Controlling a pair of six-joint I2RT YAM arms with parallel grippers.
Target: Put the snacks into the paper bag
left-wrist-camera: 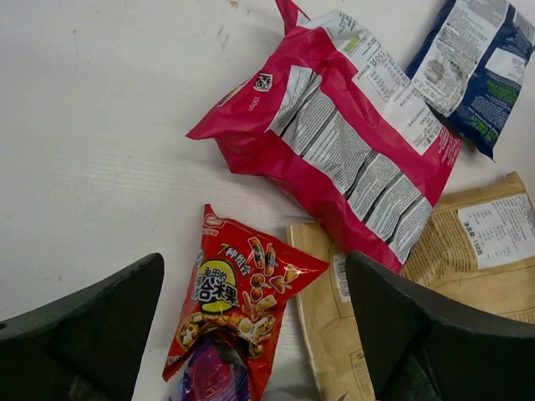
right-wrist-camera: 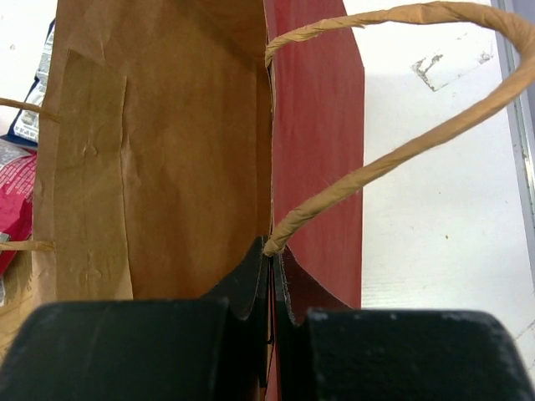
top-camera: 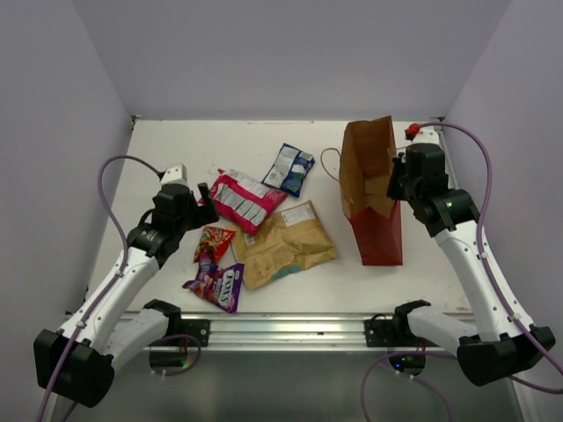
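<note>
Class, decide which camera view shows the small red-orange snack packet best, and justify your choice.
The left wrist view: the small red-orange snack packet lies large and close there, its print clear. The top external view shows it small, beside the purple FOX'S packet. The right wrist view misses it.

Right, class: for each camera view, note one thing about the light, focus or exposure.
Top external: soft, even light, hardly any shadow around the paper bag. Left wrist: print on the pink-and-white packet is sharp, while the open left claw is dark with little detail. Right wrist: bare table is nearly washed out; right claw, shut on the bag, is black without detail.
</note>
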